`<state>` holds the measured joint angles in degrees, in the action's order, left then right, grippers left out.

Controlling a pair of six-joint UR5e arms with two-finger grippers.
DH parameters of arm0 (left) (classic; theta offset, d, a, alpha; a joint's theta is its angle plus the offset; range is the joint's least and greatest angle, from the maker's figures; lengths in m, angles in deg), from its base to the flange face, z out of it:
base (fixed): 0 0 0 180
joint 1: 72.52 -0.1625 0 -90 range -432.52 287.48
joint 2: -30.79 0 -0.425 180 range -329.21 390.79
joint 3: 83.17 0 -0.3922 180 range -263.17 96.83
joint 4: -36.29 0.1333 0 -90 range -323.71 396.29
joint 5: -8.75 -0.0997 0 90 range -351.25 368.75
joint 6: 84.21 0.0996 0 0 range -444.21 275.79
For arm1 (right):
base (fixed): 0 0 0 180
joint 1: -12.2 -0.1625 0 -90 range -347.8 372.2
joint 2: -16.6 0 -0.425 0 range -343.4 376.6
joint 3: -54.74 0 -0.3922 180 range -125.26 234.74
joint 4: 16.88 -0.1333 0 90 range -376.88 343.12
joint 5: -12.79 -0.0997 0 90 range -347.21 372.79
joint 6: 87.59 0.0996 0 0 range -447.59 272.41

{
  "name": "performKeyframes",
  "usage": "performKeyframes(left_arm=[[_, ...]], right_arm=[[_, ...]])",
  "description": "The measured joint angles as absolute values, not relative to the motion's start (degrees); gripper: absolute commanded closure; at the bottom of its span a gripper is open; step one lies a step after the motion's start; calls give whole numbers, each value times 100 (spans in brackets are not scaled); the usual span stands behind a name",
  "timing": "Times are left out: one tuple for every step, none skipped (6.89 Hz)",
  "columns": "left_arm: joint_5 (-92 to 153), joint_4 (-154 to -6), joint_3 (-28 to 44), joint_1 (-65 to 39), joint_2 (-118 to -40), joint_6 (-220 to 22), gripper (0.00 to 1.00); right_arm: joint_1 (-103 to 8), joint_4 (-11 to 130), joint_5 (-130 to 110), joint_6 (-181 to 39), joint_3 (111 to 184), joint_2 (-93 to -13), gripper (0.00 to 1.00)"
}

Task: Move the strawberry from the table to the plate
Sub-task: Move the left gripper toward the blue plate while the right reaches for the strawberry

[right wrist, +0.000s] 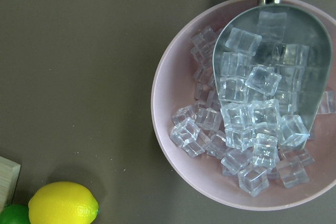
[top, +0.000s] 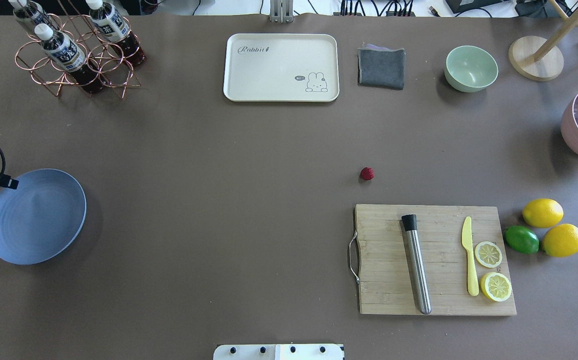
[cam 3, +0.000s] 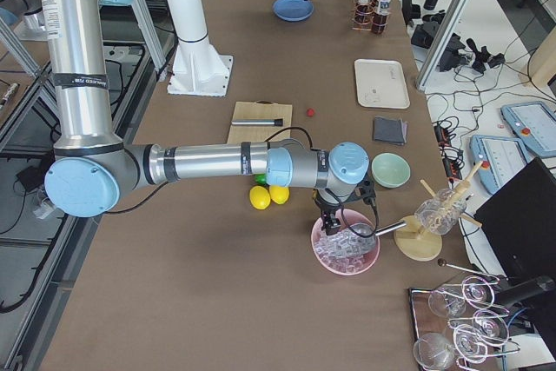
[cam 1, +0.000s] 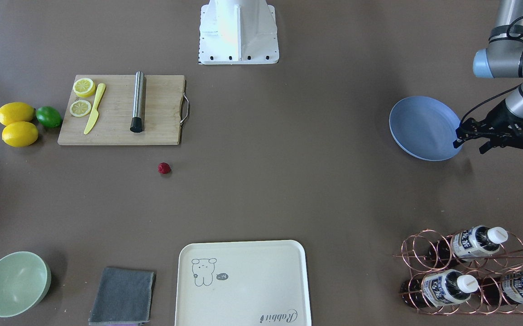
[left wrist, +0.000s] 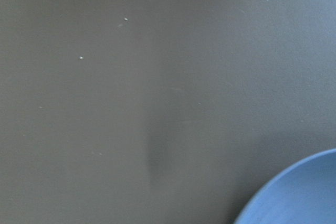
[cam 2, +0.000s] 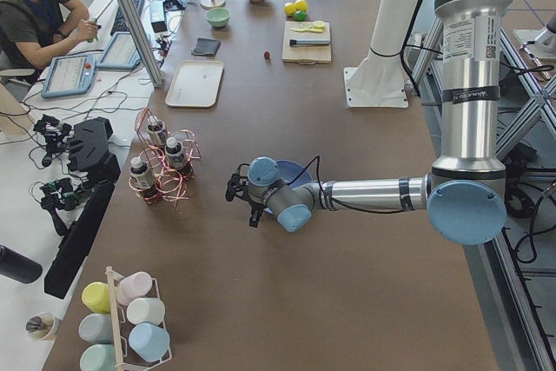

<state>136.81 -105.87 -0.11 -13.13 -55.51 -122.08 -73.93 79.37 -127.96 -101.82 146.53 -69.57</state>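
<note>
my left gripper (cam 1: 469, 145) stands open and empty at the plate (cam 1: 417, 129) rim; the strawberry (cam 1: 164, 168) lies well apart; my right gripper (cam 3: 333, 217), open and empty too.

In the exterior left view a white side desk (cam 2: 22, 223) flanks the brown bench (cam 2: 347, 284) at nine o'clock; a person (cam 2: 35, 6) sits at eleven beside an aluminium post (cam 2: 130, 15).

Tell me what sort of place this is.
Probably a robot lab staged as a drinks counter: a person seated beside the table, racked bottles, and a bowl of ice.
</note>
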Motion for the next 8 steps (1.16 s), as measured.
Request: performKeyframes(left_arm=[[13665, -10669, -12, -1359, -5527, -12255, 64], [13671, -10742, -13, -1377, -5510, -12277, 68], [13687, -10778, -13, -1399, -5501, -12284, 79], [13696, -10794, -10, -1439, -5496, -12287, 100], [13706, -10800, 0, -1469, -5481, -12290, 100], [13717, -10802, 18, -1481, -5466, -12294, 100], [13762, -10797, 48, -1480, -5460, -12301, 100], [13963, -10783, 76, -1463, -5463, -12331, 100]], right_arm=[[-7380, 7925, -12799, -10171, 14650, -6965, 0], [-7369, 7921, -12801, -10169, 14650, -6976, 0], [-7364, 7919, -12801, -10169, 14646, -6984, 0], [-7357, 7919, -12803, -10167, 14645, -6986, 0], [-7353, 7919, -12807, -10165, 14652, -6991, 0], [-7351, 7919, -12809, -10163, 14669, -6994, 0], [-7332, 7914, -12807, -10106, 14705, -6979, 0], [-7288, 7907, -12804, -9949, 14757, -6903, 0]])
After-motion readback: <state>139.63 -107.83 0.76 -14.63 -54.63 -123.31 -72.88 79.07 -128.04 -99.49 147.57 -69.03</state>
